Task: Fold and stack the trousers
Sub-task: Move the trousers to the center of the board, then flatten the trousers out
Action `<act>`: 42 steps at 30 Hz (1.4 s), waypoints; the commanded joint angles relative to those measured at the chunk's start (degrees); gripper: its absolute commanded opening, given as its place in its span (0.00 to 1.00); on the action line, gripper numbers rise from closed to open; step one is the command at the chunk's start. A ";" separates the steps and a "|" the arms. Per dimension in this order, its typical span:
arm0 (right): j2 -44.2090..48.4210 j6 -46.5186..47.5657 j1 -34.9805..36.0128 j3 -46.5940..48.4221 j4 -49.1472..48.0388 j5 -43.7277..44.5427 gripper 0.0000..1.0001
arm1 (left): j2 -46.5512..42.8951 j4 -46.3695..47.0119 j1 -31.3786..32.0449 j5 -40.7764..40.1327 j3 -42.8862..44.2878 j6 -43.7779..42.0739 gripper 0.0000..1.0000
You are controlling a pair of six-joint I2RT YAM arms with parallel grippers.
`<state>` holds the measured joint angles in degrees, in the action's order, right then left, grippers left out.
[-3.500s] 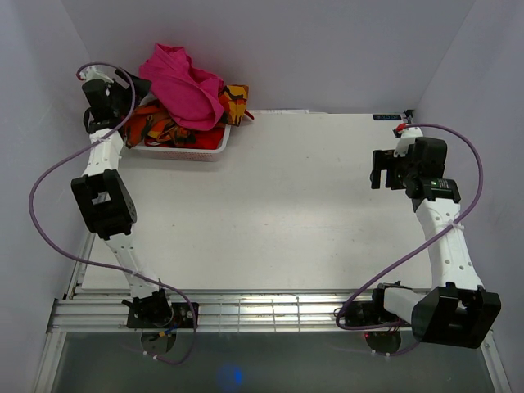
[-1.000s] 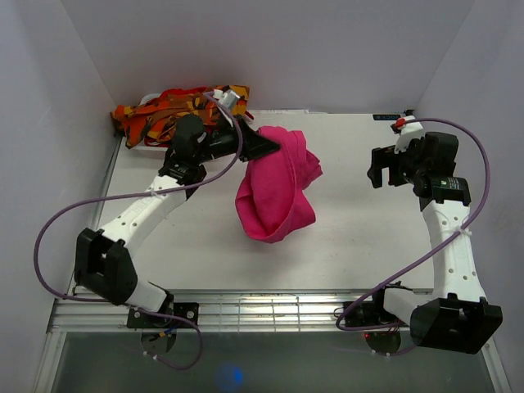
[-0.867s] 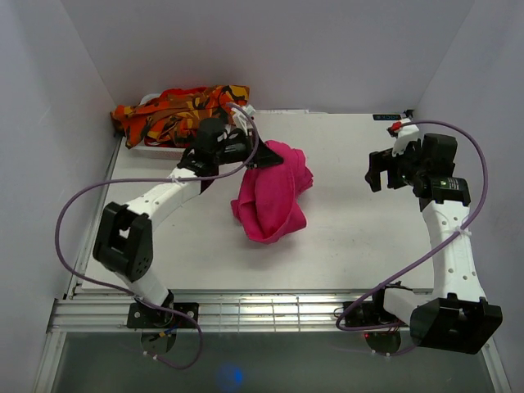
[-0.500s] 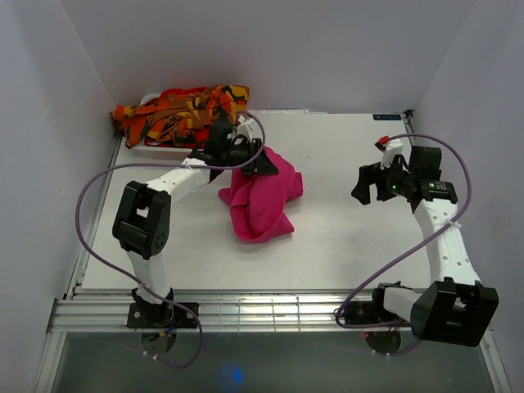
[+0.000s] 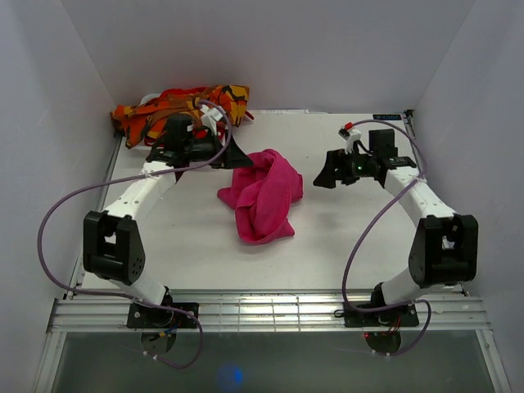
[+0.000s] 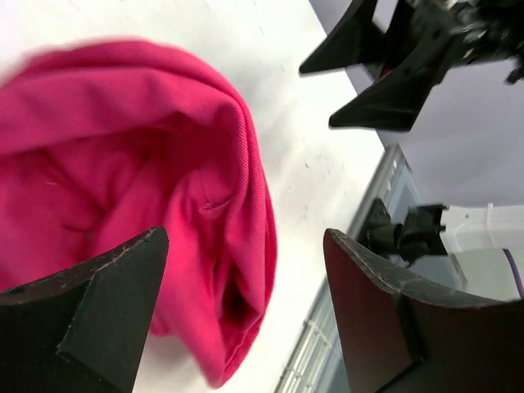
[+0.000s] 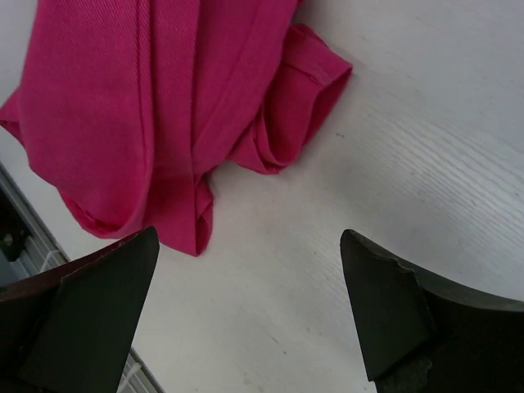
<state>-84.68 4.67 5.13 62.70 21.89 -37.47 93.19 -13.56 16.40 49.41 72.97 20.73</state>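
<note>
The magenta-pink trousers [image 5: 262,192] lie crumpled on the table's middle; they also show in the left wrist view [image 6: 131,188] and the right wrist view [image 7: 155,106]. The orange camouflage trousers [image 5: 176,110] are piled in the basket at the back left. My left gripper [image 5: 237,155] is open and empty just behind the pink heap [image 6: 246,319]. My right gripper [image 5: 323,176] is open and empty, to the right of the heap [image 7: 246,319].
The white slotted basket [image 5: 147,146] stands at the back left corner, mostly hidden by the orange cloth and my left arm. White walls close the table on three sides. The metal rail [image 5: 262,311] runs along the near edge.
My left gripper has let go of the pink trousers and drawn back left; the heap has settled on the table. My right arm has swung left toward the heap.
</note>
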 commanded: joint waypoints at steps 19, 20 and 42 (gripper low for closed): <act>-30.00 -22.15 11.92 24.05 -13.45 -10.33 0.90 | -8.99 -6.74 -8.93 -9.77 -2.04 -4.47 0.91; -30.53 -23.11 12.01 24.40 -13.63 -12.60 0.90 | -8.90 -6.48 -8.85 -9.86 -1.95 -4.47 0.91; -16.84 -5.22 5.16 42.48 0.94 -19.65 0.08 | -6.71 -5.16 -9.55 -6.70 2.26 -10.62 0.88</act>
<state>-109.34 -10.50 11.49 96.03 18.39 -54.39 86.74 -20.27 7.22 40.29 71.88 14.20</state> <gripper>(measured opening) 0.100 0.887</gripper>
